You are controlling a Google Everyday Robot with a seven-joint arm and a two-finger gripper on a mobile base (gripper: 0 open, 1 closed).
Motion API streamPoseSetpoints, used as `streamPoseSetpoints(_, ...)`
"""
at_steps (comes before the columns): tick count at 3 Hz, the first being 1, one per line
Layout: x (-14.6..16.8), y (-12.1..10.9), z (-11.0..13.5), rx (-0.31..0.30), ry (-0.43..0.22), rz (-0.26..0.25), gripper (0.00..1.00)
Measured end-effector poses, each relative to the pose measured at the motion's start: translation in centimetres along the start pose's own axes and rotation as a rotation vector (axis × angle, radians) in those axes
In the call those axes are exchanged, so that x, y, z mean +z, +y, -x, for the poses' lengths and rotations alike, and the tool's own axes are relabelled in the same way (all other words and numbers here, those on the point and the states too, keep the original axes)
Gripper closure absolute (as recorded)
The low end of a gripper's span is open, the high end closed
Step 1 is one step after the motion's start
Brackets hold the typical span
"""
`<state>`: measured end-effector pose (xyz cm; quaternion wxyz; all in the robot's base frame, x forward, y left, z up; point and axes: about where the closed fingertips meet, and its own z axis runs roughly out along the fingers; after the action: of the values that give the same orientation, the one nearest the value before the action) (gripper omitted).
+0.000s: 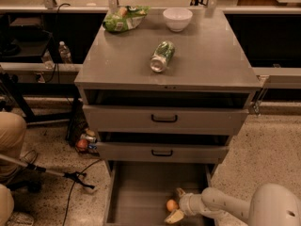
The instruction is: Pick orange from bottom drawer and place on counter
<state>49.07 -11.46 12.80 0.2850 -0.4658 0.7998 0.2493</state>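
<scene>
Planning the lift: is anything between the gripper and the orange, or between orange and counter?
Only the two upper drawers, between orange and counter. The gripper is at the small round orange in the grey bottom drawer, forward of both upper drawer fronts below the grey metal counter.
</scene>
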Motion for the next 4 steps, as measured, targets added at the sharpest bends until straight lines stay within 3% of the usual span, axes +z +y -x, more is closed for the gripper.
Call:
streamPoseSetpoints(2, 1.1, 0.4, 0.1, 0.000, -0.007, 0.045, 0.48)
streamPoseSetpoints(3, 1.0, 0.5, 0.5, -0.012, -0.017, 0.062, 0.79)
streamPoseSetpoints(4, 0.3, 0.6, 1.4, -0.035, -0.041, 0.078, 0.99)
